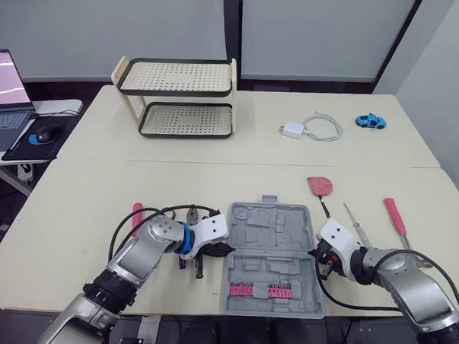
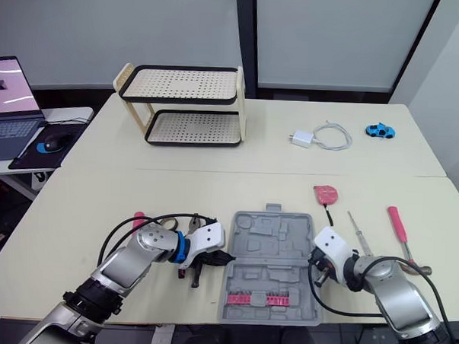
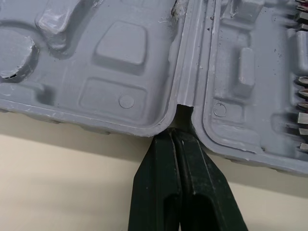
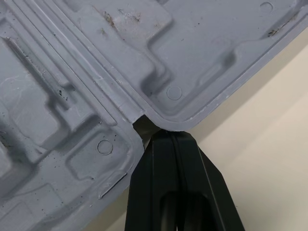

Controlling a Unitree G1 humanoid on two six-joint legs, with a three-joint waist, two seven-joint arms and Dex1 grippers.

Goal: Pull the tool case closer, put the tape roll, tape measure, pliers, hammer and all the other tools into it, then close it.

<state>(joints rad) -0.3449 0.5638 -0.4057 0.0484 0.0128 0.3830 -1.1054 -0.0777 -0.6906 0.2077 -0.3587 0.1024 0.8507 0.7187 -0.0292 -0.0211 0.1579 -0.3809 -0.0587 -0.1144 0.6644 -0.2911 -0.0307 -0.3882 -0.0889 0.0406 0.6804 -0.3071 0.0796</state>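
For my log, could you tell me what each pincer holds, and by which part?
Nothing is clamped: the left pincer and right pincer are shut, tips in the hinge notches on opposite sides of the open tool case.

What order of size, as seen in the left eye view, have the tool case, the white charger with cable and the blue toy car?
Largest: tool case.
Middle: white charger with cable.
Smallest: blue toy car.
The case is also nearest.

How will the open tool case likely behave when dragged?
The tool case looks like thin moulded plastic, nearly empty: probably light. Lying open and flat, it should slide, not tip. Its hinge might flex between the left gripper and right gripper.
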